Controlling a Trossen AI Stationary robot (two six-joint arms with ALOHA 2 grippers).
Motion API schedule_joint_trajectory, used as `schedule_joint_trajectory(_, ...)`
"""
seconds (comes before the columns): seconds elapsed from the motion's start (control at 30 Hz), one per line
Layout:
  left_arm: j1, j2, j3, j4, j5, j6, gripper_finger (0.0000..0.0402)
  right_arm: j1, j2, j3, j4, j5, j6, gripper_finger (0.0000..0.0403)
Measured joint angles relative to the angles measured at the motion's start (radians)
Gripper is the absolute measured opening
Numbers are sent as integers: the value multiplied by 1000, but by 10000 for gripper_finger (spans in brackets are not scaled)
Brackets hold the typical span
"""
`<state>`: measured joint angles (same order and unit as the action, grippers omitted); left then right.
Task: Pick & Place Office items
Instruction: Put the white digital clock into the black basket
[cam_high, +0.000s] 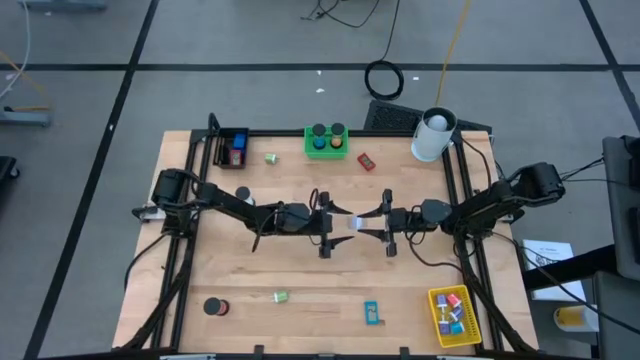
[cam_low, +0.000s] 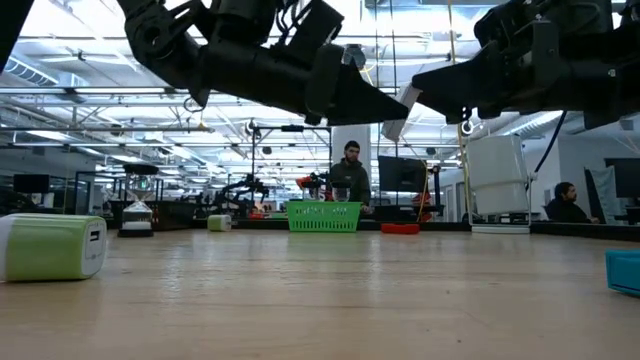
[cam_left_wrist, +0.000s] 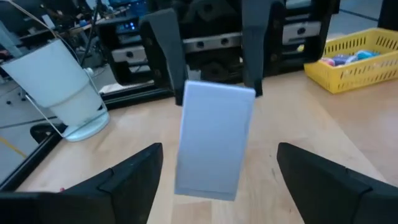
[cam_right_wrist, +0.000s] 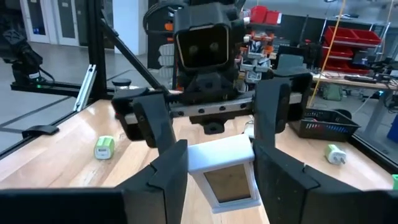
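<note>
While both arms meet above the middle of the table (cam_high: 300, 260), the near edge holds several scattered pieces: a black-capped hourglass (cam_high: 214, 307) at the near left, a small green charger (cam_high: 281, 296) a little to its right, and a cyan piece (cam_high: 372, 313) right of centre. At the near right corner stands the yellow bin (cam_high: 436, 318), with red, blue and pink items inside it.

Halfway across, the two grippers face each other with a pale white block (cam_high: 354, 222) between them. The right gripper (cam_high: 378, 223) pinches this block: in the right wrist view its fingers (cam_right_wrist: 280, 180) press against the block's two sides. The left gripper (cam_high: 330, 223) stands spread wide, its fingers (cam_left_wrist: 134, 177) on either side of the block without touching it, as the left wrist view shows. From the low view the block hangs tilted, well above the tabletop.

Farther off, a second green charger (cam_high: 271, 157) lies at the far left, near the black bin (cam_high: 231, 148), which holds blue and red items. The green bin (cam_high: 326, 141) sits at the far centre with two hourglasses in it, a red block (cam_high: 366, 161) lies just to its right, and the big white cylinder (cam_high: 433, 135) stands at the far right corner.
</note>
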<state>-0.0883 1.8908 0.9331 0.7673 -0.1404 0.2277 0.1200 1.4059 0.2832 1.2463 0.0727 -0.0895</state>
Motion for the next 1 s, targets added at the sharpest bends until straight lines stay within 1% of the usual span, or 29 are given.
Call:
schedule_joint_trajectory(0.17, 0, 46, 36, -2, -16, 2, 300, 0, 0, 0, 14, -25, 26, 157)
schedule_joint_trajectory(0.27, 0, 53, 52, -2, -16, 0, 277, 4, 0, 0, 14, -26, 26, 155)
schedule_joint_trajectory(0.4, -3, 53, 53, 2, -16, 3, 226, 6, 0, 0, 14, -26, 26, 153)
schedule_joint_trajectory(0.53, -6, 53, 53, 3, -13, 8, 166, 6, 0, 0, 14, -25, 33, 162)
schedule_joint_trajectory(0.63, -6, 53, 53, -5, -17, 6, 161, 6, 0, 0, 12, -18, 52, 171)
schedule_joint_trajectory(0.77, -5, 25, 53, -66, -58, 3, 161, 13, 0, 0, 16, 61, 54, 190)
schedule_joint_trajectory(0.87, -6, -19, 52, -187, -119, 0, 161, 27, 0, 0, 30, 129, 49, 216)
schedule_joint_trajectory(0.93, -6, -42, 52, -238, -161, 0, 161, 33, -5, 0, 32, 146, 46, 238)
schedule_joint_trajectory(1.0, -8, -74, 41, -288, -183, 3, 161, 34, -6, 0, 37, 151, 43, 258)
